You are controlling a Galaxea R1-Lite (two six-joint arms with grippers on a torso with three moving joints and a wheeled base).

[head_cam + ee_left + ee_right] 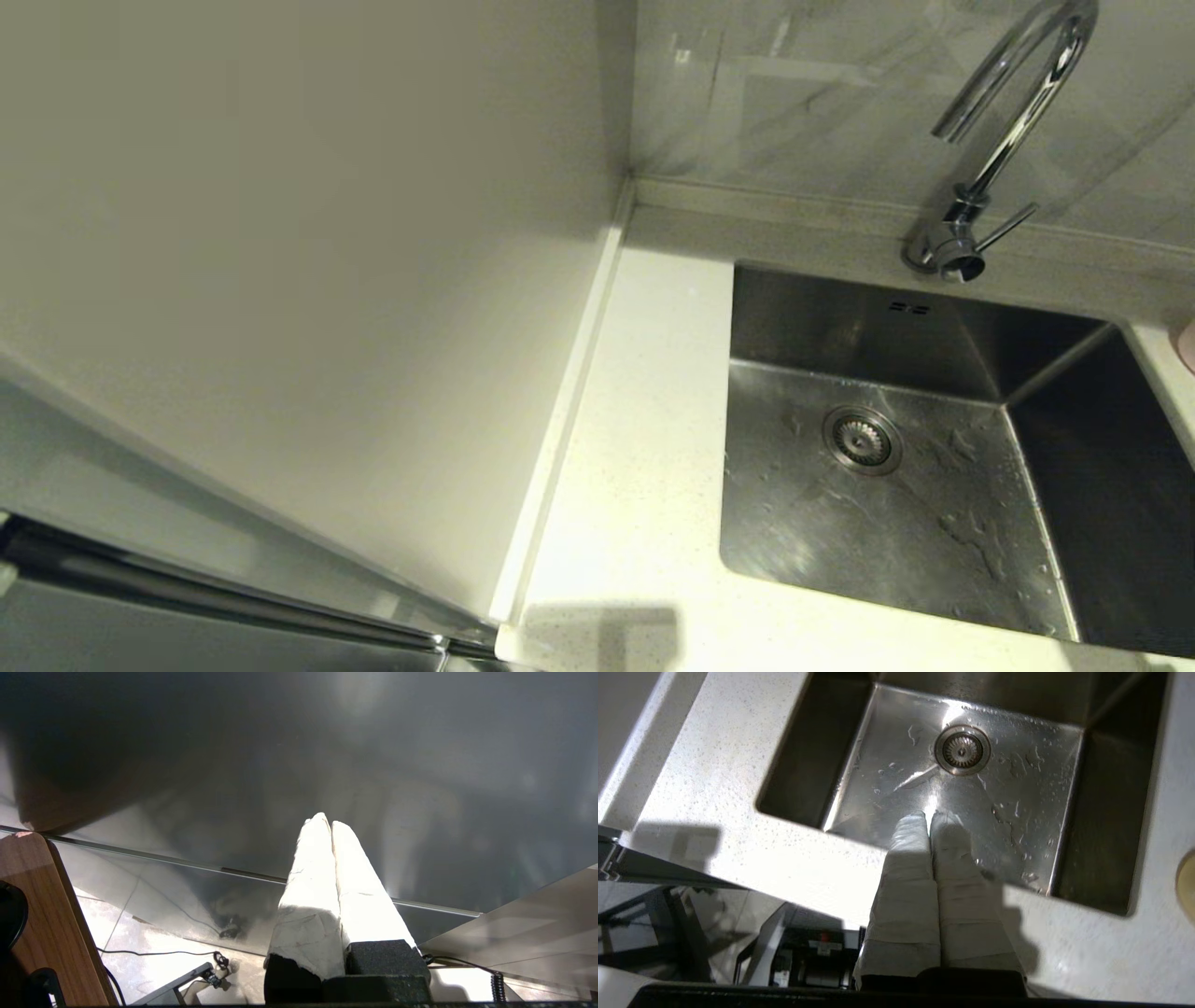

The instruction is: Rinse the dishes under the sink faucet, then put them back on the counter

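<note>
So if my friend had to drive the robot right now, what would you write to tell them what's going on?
Right gripper: shut, holding nothing, up above the near edge of the sink.
Left gripper: shut, empty, parked low down beside the cabinet, away from the counter.
Sink: nothing in it, only water drops around the drain.
Faucet: no water running that I can see.
Dishes: only a pink edge and a yellowish edge show on the counter right of the sink.
Done or left: I cannot tell which bowls were rinsed; check them first.
</note>
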